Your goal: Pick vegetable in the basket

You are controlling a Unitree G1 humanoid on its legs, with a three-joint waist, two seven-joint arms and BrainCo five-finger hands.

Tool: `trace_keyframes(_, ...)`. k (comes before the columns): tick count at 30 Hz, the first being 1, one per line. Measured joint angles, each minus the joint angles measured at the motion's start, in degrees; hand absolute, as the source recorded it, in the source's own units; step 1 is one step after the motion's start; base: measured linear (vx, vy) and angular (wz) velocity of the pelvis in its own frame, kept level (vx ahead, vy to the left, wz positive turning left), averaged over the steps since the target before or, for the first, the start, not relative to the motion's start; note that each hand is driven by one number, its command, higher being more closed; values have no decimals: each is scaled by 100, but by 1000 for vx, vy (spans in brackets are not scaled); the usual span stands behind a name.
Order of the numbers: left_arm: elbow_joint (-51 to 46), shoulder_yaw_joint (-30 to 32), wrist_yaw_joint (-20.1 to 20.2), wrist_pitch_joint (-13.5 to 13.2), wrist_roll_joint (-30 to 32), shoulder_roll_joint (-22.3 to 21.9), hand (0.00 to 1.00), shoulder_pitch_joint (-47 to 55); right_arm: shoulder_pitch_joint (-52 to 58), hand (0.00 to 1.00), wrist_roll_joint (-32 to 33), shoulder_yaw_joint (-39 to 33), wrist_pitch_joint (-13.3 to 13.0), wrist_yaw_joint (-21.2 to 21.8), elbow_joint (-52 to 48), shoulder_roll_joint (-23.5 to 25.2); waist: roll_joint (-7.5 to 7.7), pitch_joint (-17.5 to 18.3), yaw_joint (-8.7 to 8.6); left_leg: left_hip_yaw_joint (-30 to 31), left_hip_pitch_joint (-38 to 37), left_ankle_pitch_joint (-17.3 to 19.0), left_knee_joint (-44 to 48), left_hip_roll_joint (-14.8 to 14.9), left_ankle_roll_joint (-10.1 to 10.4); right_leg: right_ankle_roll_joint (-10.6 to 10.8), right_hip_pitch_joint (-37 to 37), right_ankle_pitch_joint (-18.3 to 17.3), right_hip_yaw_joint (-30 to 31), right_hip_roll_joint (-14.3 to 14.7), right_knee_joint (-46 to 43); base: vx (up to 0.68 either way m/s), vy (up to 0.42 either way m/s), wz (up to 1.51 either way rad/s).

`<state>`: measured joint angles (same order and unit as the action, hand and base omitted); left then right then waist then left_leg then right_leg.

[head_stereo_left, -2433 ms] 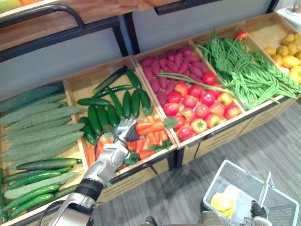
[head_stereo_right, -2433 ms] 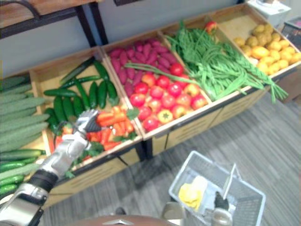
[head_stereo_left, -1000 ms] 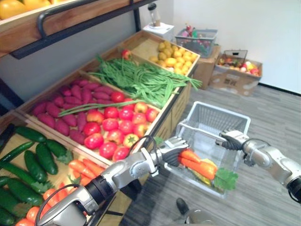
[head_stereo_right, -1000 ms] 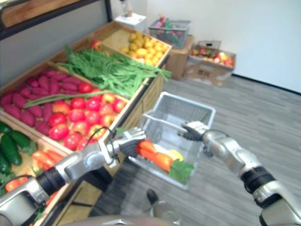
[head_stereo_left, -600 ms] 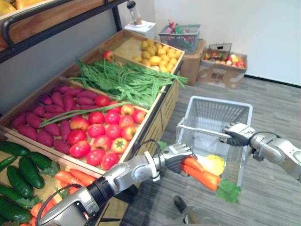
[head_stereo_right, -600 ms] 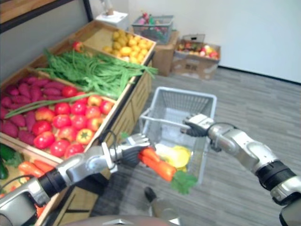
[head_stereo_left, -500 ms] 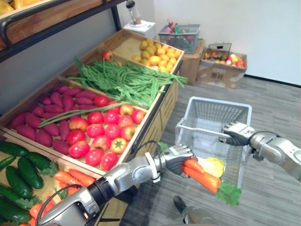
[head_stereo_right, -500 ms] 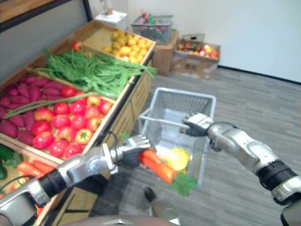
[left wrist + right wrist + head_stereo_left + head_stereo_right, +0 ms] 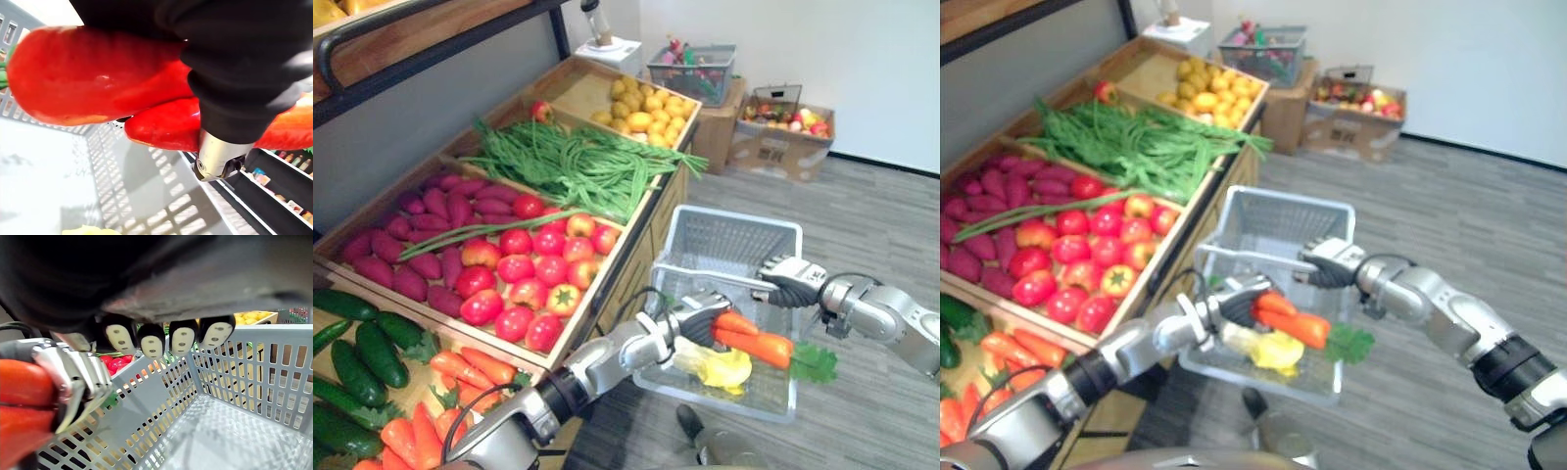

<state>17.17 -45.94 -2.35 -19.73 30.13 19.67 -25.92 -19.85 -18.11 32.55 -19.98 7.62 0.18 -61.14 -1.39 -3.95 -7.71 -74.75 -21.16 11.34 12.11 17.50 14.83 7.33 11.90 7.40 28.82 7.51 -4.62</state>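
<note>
Two orange carrots (image 9: 756,343) with green leaves (image 9: 815,363) are gripped in my left hand (image 9: 695,317), fingers curled round them. They hang level over the near part of a grey wire basket (image 9: 734,233). My right hand (image 9: 789,281) is shut on the basket's handle and holds it off the floor beside the stand. A yellow vegetable (image 9: 717,365) lies on the basket's bottom. In the left wrist view the carrots (image 9: 98,73) sit against the palm above the basket's mesh (image 9: 146,191). The right wrist view shows curled fingertips (image 9: 161,340), the basket wall (image 9: 244,377) and my left hand (image 9: 78,377).
A wooden produce stand runs along the left: carrots (image 9: 460,377), cucumbers (image 9: 357,357), tomatoes (image 9: 538,279), purple sweet potatoes (image 9: 431,211), green beans (image 9: 578,162) and yellow fruit (image 9: 641,103). Cardboard boxes (image 9: 783,132) and another basket (image 9: 690,69) stand by the far wall. Grey floor lies to the right.
The view has shifted a little. My left hand has carried the carrots from the stand to over the basket's inside. The basket has come nearer to the stand and my left hand.
</note>
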Motion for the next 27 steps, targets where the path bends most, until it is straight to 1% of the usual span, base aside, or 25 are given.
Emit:
trace_keyframes(2, 211, 87, -31, 41, 52, -104, 100, -50, 1, 100, 15, -11, 9, 75, 1, 107, 7, 1, -5, -2, -1, 0, -1, -5, 0, 2, 0, 1, 8, 0, 0, -42, -31, -1)
trace_keyframes(4, 595, 163, -112, 171, 264, -307, 100, -150, 1, 100, 66, -15, 27, 143, 1, 230, 10, 0, -6, -5, -3, 0, -4, -22, 0, 8, 1, 5, 27, -3, 0, -52, -36, -3)
trace_keyframes(6, 802, 206, -131, 212, 312, -383, 100, -164, 0, 100, 72, -44, 56, 157, 1, 296, 16, -1, -6, -11, -6, 1, -7, -30, -2, 10, 1, 4, 43, -7, 12, -59, -38, -4)
trace_keyframes(8, 1274, 377, -160, 288, 518, -561, 100, -198, 0, 100, 110, -45, 86, 159, 1, 408, 86, -10, -7, -36, 4, 1, -3, -42, -3, 32, -3, 16, 82, -25, 108, -64, -45, -7)
trace_keyframes(10, 1581, 419, -179, 369, 672, -618, 100, -243, -1, 100, 125, -45, 93, 160, 1, 430, 119, -1, -7, -41, 0, 0, -2, -44, -4, 34, -4, 49, 100, -31, 166, -34, -32, -6)
trace_keyframes(13, 1947, 421, -181, 392, 866, -624, 100, -316, -1, 100, 130, -45, 109, 163, 3, 440, 146, -3, -15, -39, -1, 0, -16, -60, -5, 24, -6, 73, 121, -36, 199, -35, -32, -4)
trace_keyframes(14, 2048, 421, -182, 404, 912, -641, 0, -318, -1, 100, 171, -45, 111, 163, 6, 456, 146, -3, -23, -40, -1, -1, -48, -79, -6, 26, -6, 75, 123, -45, 208, -33, -23, 0)
trace_keyframes(17, 2436, 439, -184, 431, 1047, -662, 0, -389, -9, 100, 297, -46, 111, 167, 14, 541, 155, -6, -40, -39, -5, -3, -109, -128, -8, 32, -19, 107, 146, -68, 243, -43, -30, -1)
trace_keyframes(18, 2548, 477, -184, 494, 1152, -655, 0, -428, -14, 100, 305, -46, 112, 167, 16, 581, 159, -9, -40, -38, -5, -3, -126, -148, -8, 32, -18, 107, 153, -78, 248, -41, -29, -2)
trace_keyframes(22, 2663, 537, -184, 552, 1291, -662, 0, -533, -18, 100, 310, -46, 131, 175, 26, 625, 185, -25, -28, -25, -3, -5, -194, -217, -13, 32, -20, 106, 162, -121, 263, -50, -33, 2)
trace_keyframes(24, 2748, 543, -184, 598, 1296, -667, 0, -595, -23, 100, 320, -46, 135, 178, 26, 629, 232, -54, -28, -17, -3, -5, -194, -237, -13, 33, -21, 106, 168, -135, 264, -59, -46, 1)
trace_keyframes(27, 2879, 588, -185, 614, 1297, -656, 0, -605, -23, 100, 323, -50, 181, 240, 27, 633, 242, -62, -36, -17, -3, -5, -197, -240, -14, 33, -21, 106, 173, -136, 267, -64, -62, 0)
